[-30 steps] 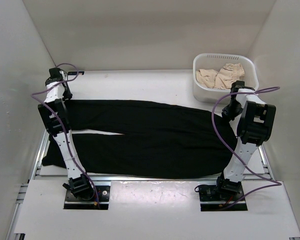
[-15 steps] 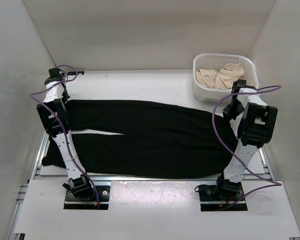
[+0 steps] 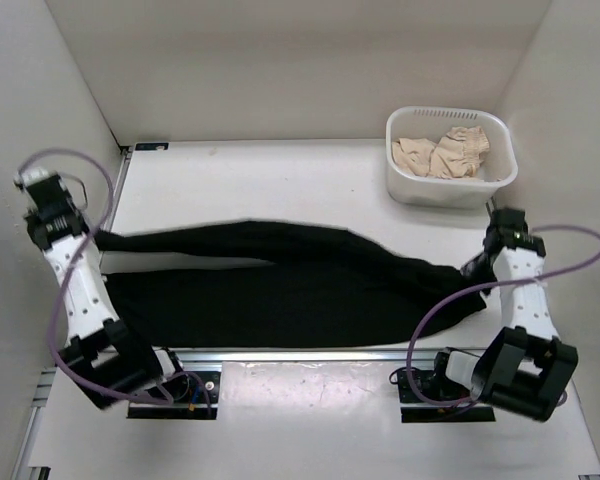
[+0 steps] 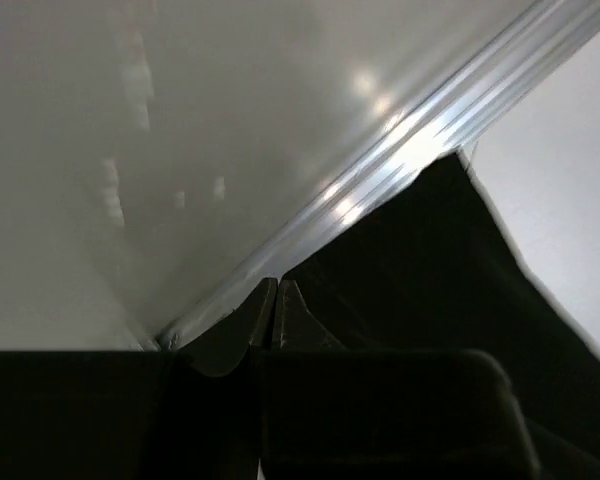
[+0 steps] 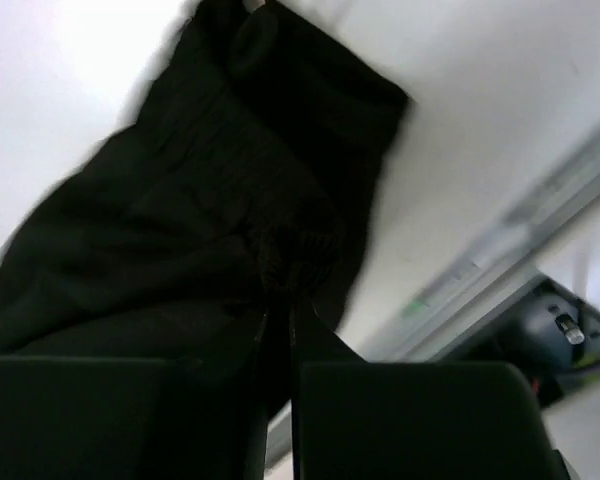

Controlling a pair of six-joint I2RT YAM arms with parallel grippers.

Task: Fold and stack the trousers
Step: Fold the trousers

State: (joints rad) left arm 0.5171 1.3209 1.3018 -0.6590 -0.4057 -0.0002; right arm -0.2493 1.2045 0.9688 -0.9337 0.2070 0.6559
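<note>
- The top view gave the whole layout. The trousers (image 3: 300, 290) lay stretched left to right over the near half of the table (image 3: 280, 180). The two legs were parted at the left end and joined at the right.
- Only the top view showed the white basket (image 3: 450, 188) in the far right corner. It held beige garments (image 3: 440, 152) and stood apart from the black cloth.
- In the top view the left end effector (image 3: 88, 238) sat at the tip of the far leg, at the table's left edge. The right end effector (image 3: 477, 268) sat at the right-hand end of the trousers. From above I could not tell how the jaws stood on either side.
- The left wrist view settled the left side. The fingers (image 4: 263, 312) were closed tip to tip, and black fabric fanned away from them to the right. It hung over a bright metal rail (image 4: 380, 170) and the pale wall behind.
- The right wrist view settled the right side. The end effector was closed on a bunched ridge of the trousers, which spread away from the tips in soft folds. Bare table and a blurred rail showed to the right.
- Both ends of the garment were thus gripped, one by each arm.
</note>
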